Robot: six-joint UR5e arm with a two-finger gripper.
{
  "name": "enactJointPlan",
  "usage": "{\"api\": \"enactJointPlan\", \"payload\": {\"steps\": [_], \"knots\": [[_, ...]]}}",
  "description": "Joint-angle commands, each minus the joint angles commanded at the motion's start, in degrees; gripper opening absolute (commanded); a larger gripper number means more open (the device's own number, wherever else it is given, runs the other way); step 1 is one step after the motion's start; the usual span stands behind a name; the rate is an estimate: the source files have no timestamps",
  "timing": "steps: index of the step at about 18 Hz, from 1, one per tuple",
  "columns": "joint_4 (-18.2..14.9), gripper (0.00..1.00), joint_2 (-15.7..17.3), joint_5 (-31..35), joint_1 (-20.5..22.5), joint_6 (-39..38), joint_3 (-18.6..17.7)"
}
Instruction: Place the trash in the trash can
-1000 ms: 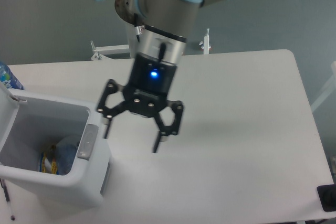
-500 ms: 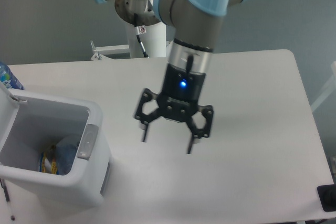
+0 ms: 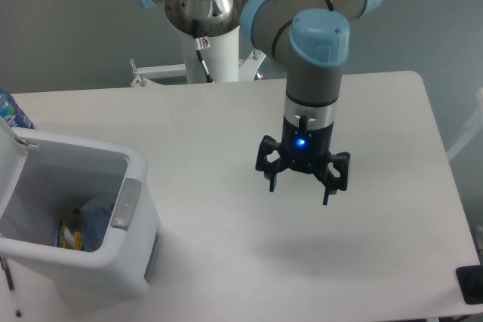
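The gripper (image 3: 300, 190) is hanging over the white table (image 3: 377, 126), a little right of the middle of the view, with its two fingers spread apart and nothing between them. A blue light is glowing on its body just above the fingers.

The trash can (image 3: 113, 262) is sitting at the lower left corner of the table, at about eight o'clock from the gripper and well apart from it. Its lid is standing open at the far left edge, and the grey latch (image 3: 125, 204) is showing on the wall facing the gripper. Inside the can, low against its right wall, the trash (image 3: 90, 220) is lying as a bluish clear plastic mass, and a yellow-printed packet (image 3: 70, 234) is lying just beside it at its left; which piece is on top cannot be told.

A bottle with a blue-and-white label (image 3: 10, 113) is peeking in at the left edge, at about nine o'clock from the gripper, behind the open lid.
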Motion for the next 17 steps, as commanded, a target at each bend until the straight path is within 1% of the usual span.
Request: {"api": "enactJointPlan", "payload": {"steps": [3,5,7,17], "knots": [[0.00,1.00,0.26,0.17,0.09,6.25,-0.62],[-0.09,1.00,0.35,2.80,0.00,8.02,-0.62],[-0.09,1.00,0.27,4.30,-0.09,8.03,-0.97],[0.17,1.00,0.26,4.39,-0.26,7.76,-1.32]]}}
